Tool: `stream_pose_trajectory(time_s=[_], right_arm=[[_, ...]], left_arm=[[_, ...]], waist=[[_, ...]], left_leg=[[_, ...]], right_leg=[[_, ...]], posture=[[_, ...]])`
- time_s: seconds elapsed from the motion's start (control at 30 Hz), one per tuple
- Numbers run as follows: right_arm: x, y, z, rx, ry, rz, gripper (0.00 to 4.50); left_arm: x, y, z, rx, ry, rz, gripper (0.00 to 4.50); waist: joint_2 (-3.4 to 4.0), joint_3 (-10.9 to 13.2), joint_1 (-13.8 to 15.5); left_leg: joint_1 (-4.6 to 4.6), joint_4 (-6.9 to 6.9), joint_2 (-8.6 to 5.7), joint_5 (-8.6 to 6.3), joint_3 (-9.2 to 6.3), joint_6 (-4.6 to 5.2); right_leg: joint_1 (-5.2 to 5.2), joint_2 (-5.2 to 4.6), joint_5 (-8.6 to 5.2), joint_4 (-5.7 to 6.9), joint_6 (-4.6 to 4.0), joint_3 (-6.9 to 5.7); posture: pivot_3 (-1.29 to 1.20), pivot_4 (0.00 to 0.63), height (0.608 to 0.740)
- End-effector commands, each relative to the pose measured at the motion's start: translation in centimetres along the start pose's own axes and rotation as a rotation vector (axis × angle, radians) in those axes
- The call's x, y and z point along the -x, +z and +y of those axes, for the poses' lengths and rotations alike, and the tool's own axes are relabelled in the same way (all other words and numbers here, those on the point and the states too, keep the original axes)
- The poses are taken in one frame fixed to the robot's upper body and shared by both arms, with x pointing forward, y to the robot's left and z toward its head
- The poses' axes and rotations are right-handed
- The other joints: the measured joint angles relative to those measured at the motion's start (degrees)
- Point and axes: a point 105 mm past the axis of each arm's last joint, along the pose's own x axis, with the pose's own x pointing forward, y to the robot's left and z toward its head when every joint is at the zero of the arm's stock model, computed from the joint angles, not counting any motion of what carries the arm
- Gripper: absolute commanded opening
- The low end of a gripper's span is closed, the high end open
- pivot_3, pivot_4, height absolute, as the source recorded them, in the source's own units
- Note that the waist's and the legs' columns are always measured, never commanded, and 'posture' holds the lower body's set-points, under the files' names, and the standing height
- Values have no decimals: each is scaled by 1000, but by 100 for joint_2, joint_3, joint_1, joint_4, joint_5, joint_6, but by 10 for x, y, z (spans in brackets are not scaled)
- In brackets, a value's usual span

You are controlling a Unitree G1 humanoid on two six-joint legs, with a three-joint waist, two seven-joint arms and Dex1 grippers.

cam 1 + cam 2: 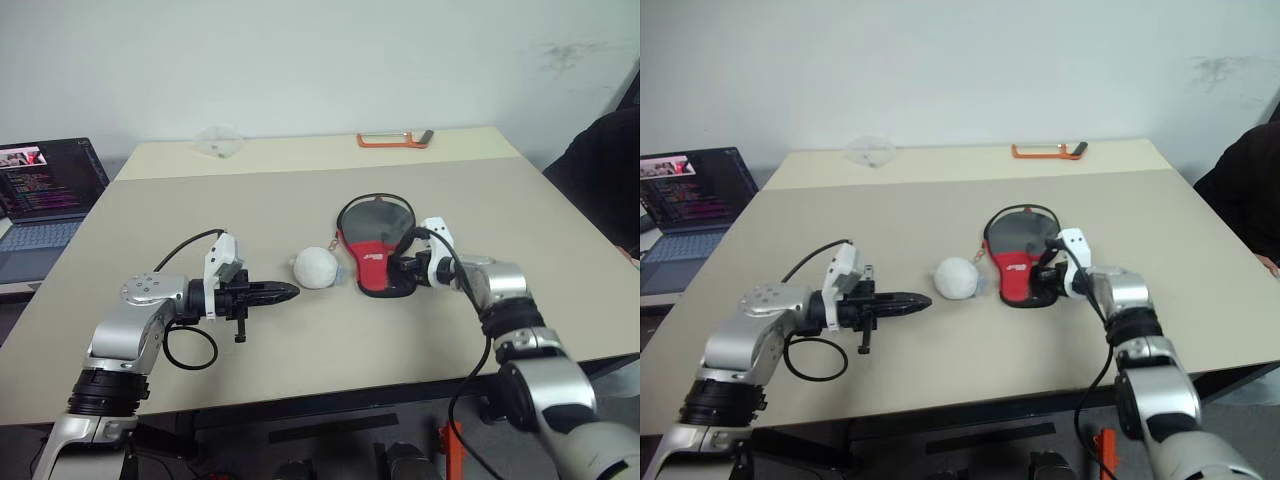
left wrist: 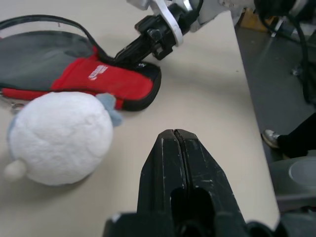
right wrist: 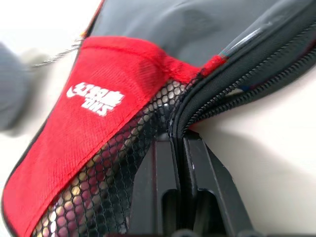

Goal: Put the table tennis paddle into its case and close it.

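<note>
The paddle-shaped soft black fabric case (image 1: 376, 247), with its red lower section, white logo and mesh panel, is being taken as the landmark; it is lying flat on the beige table (image 1: 300, 200), near the table's middle. The table tennis paddle cannot be made out in any view.

The right gripper (image 1: 400, 269) is being held against the case's red end on its right side. In the right wrist view its black fingers (image 3: 197, 187) are being pressed together at the zipper edge; whether fabric or a zipper pull is being pinched cannot be told.

A white fluffy ball (image 1: 317, 268) is resting just beside the case, on its left. The left gripper (image 1: 285, 291) is being held left of that ball, apart from it, pointing toward the case, fingers pressed together on nothing.

An orange-framed hacksaw (image 1: 394, 139) is lying well beyond the case, at the far table edge.
</note>
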Motion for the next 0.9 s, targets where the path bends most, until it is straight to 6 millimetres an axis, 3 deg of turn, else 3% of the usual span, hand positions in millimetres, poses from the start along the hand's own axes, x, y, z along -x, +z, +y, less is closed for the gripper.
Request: stream_pose_trajectory(time_s=[0.03,0.2,0.47,0.6,0.9], right_arm=[[-10,-21,55,-56,148,50,63],[-2,-34,74,-75,155,57,63],[33,-77,119,-98,258,137,63],[46,-89,120,-110,245,167,63],[73,-100,95,-100,157,200,63]], left_arm=[[-1,14,-14,-38,-59,-29,0],[-3,14,-21,-24,-92,-28,0],[0,11,-49,34,-234,2,0],[1,10,-58,59,-289,15,0],[-8,8,-62,61,-331,18,0]], waist=[[2,-2,1],[1,-3,2],[0,-5,39],[0,-6,62],[-1,-7,224]], left_leg=[[0,2,15,-6,3,-10],[-5,-6,56,-14,29,-23],[-8,-9,56,-24,41,-31],[-7,-10,57,-24,39,-31],[-7,-9,52,-24,42,-30]], right_leg=[[-2,4,2,-1,-4,0],[-34,24,0,10,-34,-8],[-33,25,-4,-10,-39,-7],[-30,26,-4,-14,-40,-11],[-23,34,-6,-23,-38,-17]], posture=[[0,150,740],[0,150,740],[0,150,740],[0,150,740],[0,150,740]])
